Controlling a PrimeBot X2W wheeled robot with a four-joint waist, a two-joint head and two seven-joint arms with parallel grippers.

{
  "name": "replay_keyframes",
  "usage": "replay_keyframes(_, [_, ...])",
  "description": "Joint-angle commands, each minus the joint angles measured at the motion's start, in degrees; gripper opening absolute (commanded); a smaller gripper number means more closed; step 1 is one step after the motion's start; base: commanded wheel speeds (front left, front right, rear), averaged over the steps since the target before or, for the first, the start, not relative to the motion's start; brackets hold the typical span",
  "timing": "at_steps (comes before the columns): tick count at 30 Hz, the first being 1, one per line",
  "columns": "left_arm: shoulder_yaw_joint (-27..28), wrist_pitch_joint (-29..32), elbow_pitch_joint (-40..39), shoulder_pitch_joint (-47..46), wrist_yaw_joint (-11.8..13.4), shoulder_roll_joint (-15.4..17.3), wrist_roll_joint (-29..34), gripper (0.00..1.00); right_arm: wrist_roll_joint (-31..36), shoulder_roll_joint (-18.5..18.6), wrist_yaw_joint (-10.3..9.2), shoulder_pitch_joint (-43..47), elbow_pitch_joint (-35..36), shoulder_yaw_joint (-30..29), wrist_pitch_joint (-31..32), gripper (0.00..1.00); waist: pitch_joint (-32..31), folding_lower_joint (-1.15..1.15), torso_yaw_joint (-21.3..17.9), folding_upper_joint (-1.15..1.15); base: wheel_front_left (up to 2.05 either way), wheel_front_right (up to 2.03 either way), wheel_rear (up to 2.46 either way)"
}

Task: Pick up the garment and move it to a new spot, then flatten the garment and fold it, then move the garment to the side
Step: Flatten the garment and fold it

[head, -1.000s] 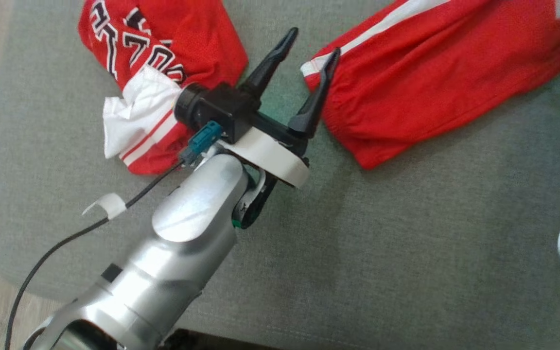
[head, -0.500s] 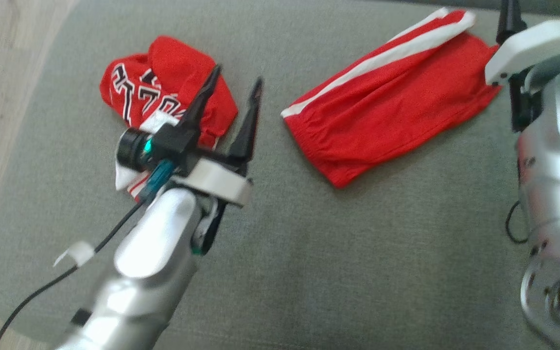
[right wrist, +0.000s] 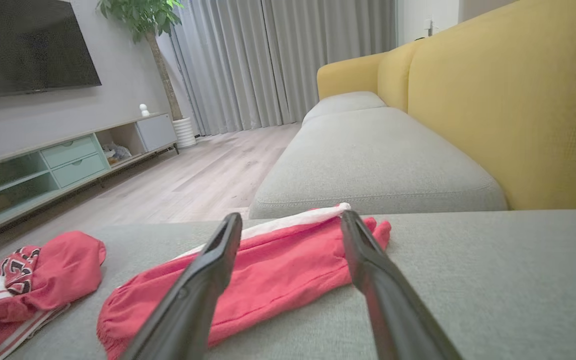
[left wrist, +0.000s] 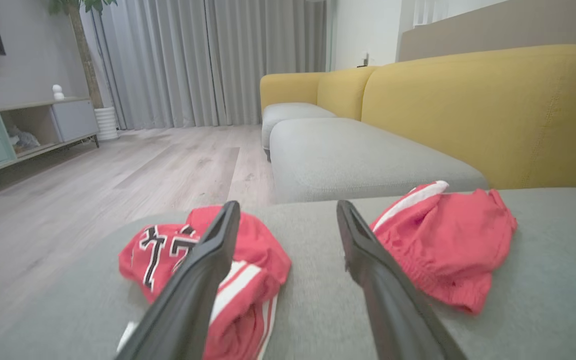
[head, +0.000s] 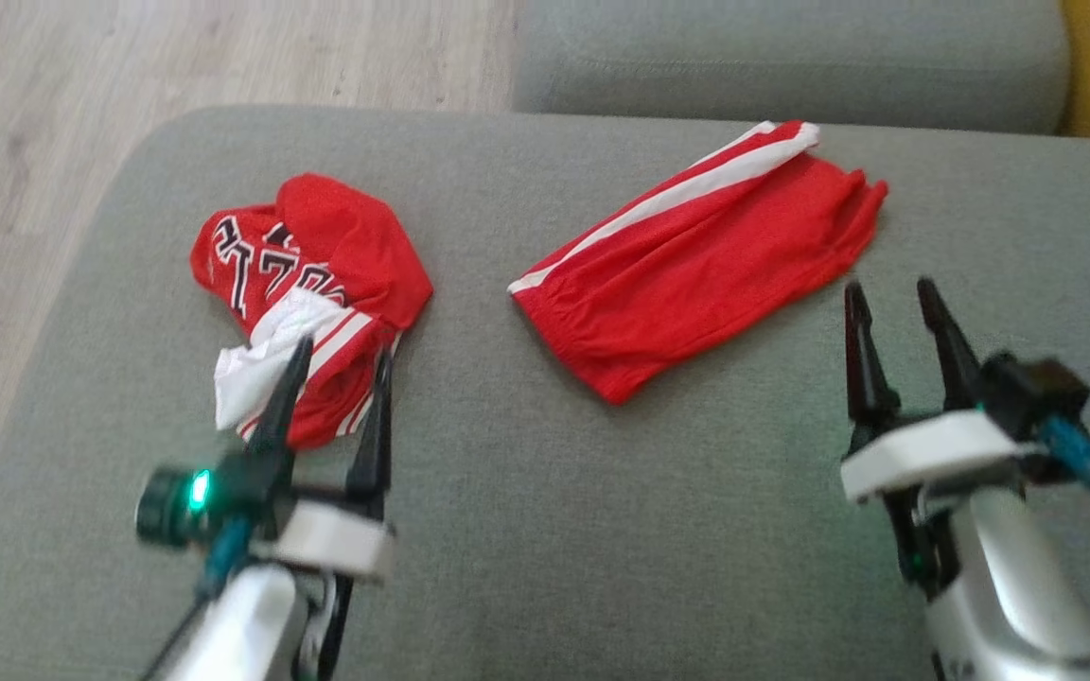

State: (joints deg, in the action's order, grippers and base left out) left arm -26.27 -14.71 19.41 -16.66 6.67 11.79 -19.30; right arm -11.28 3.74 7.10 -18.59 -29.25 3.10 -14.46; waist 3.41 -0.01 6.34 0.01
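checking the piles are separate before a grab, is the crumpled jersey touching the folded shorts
Apart. The head view shows a bare strip of grey cushion between the crumpled jersey and the folded shorts.

Bare cushion (head: 602, 549) between jersey (head: 318, 265) and shorts (head: 696, 274), foreground clear

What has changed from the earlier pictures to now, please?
The left gripper has drawn back from between the garments toward the robot; the right gripper has come into fuller view. Both are open, holding nothing. The head camera moved too. The crumpled jersey and folded shorts lie as before.
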Motion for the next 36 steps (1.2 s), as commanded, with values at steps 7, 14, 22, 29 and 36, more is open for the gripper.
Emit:
replay_keyframes(7, [6.48, -0.29, -7.02, 8.5, 2.34, -0.95, 2.26, 1.0, -0.98, -0.29, 0.39, 7.8, 10.33, 0.5, 0.5, 1.0, -0.61, 0.01, -1.17, -0.01, 0.0, 0.0, 0.0])
replay_keyframes(14, [8.18, -0.29, -8.57, 7.67, -0.73, -2.03, 4.57, 1.0, 2.21, -0.54, 0.39, 6.84, 15.05, -1.09, 4.95, 1.0, 3.91, 0.01, 0.72, -0.01, 0.0, 0.0, 0.0])
replay_keyframes(22, [9.79, -0.29, -8.96, 3.01, -4.76, -4.94, 6.01, 1.0, 12.91, 0.87, 0.39, -10.16, 10.76, -9.55, 19.93, 1.0, 13.02, 0.01, 4.85, -0.01, 0.0, 0.0, 0.0])
replay_keyframes(29, [11.26, -0.29, -8.47, -0.13, -8.03, -6.8, 6.41, 1.0, 20.29, 2.2, 0.39, -26.08, 0.64, -18.93, 28.57, 1.0, 18.45, 0.01, 8.64, -0.01, 0.0, 0.0, 0.0])
replay_keyframes(36, [11.71, -0.29, -8.49, -2.09, -10.06, -8.01, 7.32, 1.0, 27.57, 5.21, 0.39, -34.12, -10.02, -28.14, 32.02, 1.0, 20.91, 0.01, 11.34, -0.01, 0.0, 0.0, 0.0])
